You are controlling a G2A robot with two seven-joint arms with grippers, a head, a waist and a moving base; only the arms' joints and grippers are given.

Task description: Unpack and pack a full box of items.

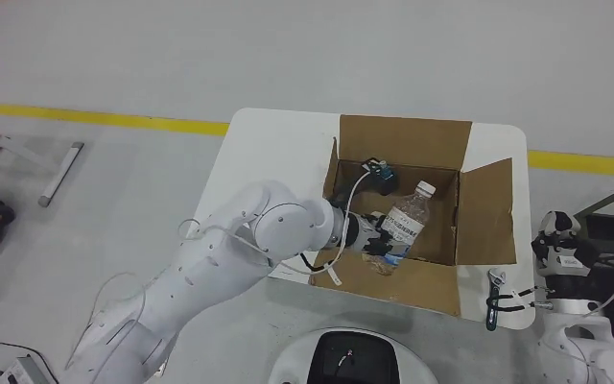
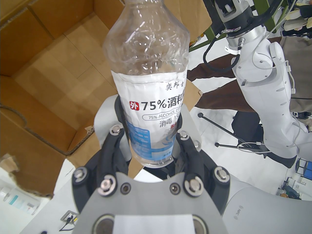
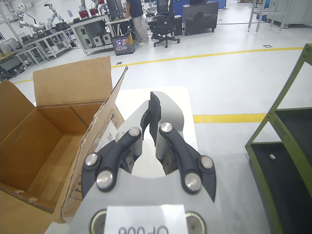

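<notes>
While the right gripper (image 3: 151,113) rests at the near right corner of the white table (image 1: 278,144), its two black pads (image 3: 154,103) are close together with nothing between them. It sits just outside the cardboard box (image 1: 403,139), beside the flap that folds out on that side.

A little farther in, the left gripper (image 2: 150,132) reaches over the near wall of the box, and its fingers (image 2: 116,132) are clamped on the lower, labelled part of a clear plastic bottle (image 2: 148,49). The bottle has a white cap and a white and blue label. From above it lies tilted over the inside of the box, its base in the gripper and its cap pointing toward the far right corner. Whether it touches the brown floor of the box cannot be told.

The box stands open on the table with all its flaps spread. The near flap hangs over the table's front edge and the far flap stands up behind the opening.

Beyond the table a yellow line (image 1: 115,120) runs across the grey floor. To the right of the table stands a green-framed shelf cart (image 3: 280,135).
</notes>
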